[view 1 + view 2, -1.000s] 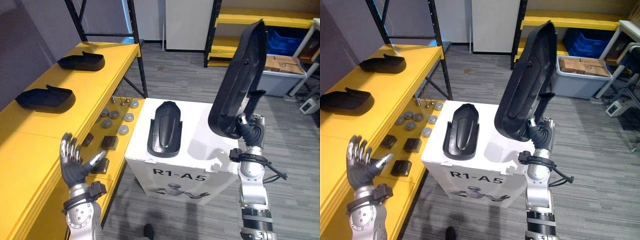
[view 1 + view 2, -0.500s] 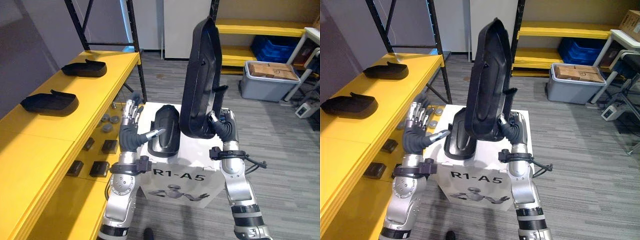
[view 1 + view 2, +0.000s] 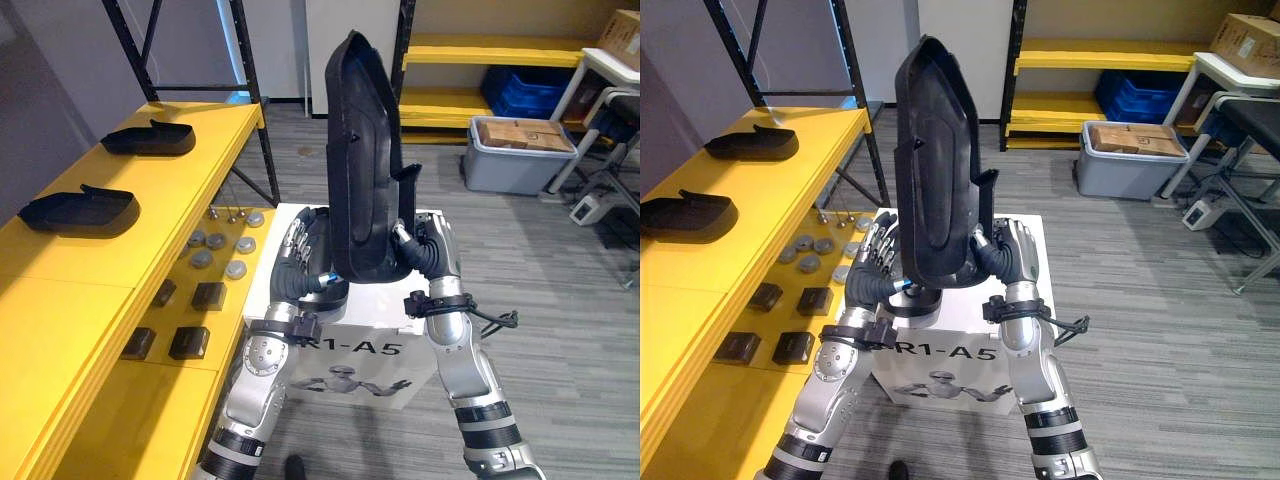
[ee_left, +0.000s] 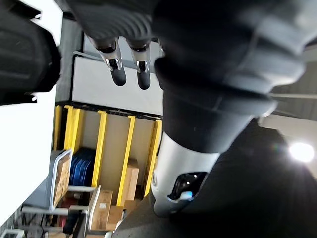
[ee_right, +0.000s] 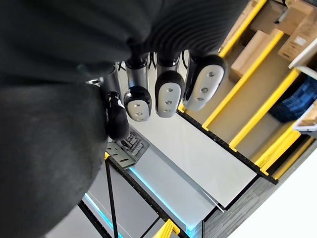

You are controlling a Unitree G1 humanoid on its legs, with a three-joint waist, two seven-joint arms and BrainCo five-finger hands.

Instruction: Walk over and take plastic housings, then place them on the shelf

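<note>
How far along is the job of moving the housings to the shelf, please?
Done: two black housings lie on the yellow shelf. In hand: the right hand has its fingers curled round the bottom of a large housing, upright above the white box, with the left hand open beside it. Remaining: carrying it to the shelf and setting it down.

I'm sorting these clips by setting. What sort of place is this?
Probably a workshop or factory storeroom. A long yellow shelf on black racking has black housings laid out on it, with small parts on a lower level. A grey bin and blue crates sit by the far rack.
</note>
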